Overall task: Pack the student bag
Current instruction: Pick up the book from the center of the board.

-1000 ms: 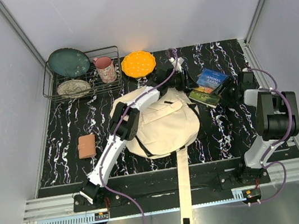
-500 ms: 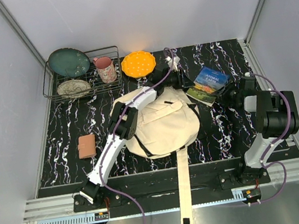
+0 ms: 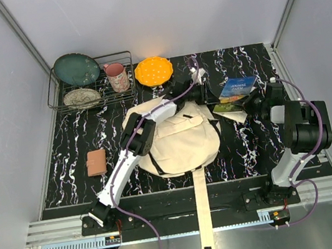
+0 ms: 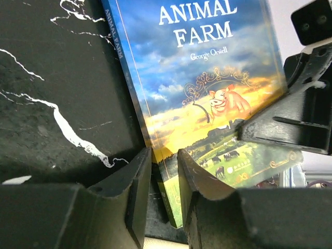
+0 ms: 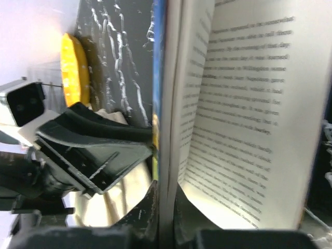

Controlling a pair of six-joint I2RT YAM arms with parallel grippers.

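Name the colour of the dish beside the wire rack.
The dish is orange with pale dots; top external view.

The desk [image 3: 257,141] is black with white marble veins. At its far left stands 1 wire rack [image 3: 54,99], with a yellow dish [image 3: 154,71] just beside it. A brown wallet [image 3: 97,162] lies near the left edge. The cream student bag [image 3: 181,138] fills the middle, 1 strap [image 3: 204,219] trailing over the near edge. An Animal Farm paperback [image 3: 236,87] is just right of the bag.

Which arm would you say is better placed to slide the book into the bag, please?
Left, probably: the left gripper sits by the bag's rim, straddling the book's spine; the right gripper pinches its cover and some pages, farther away.
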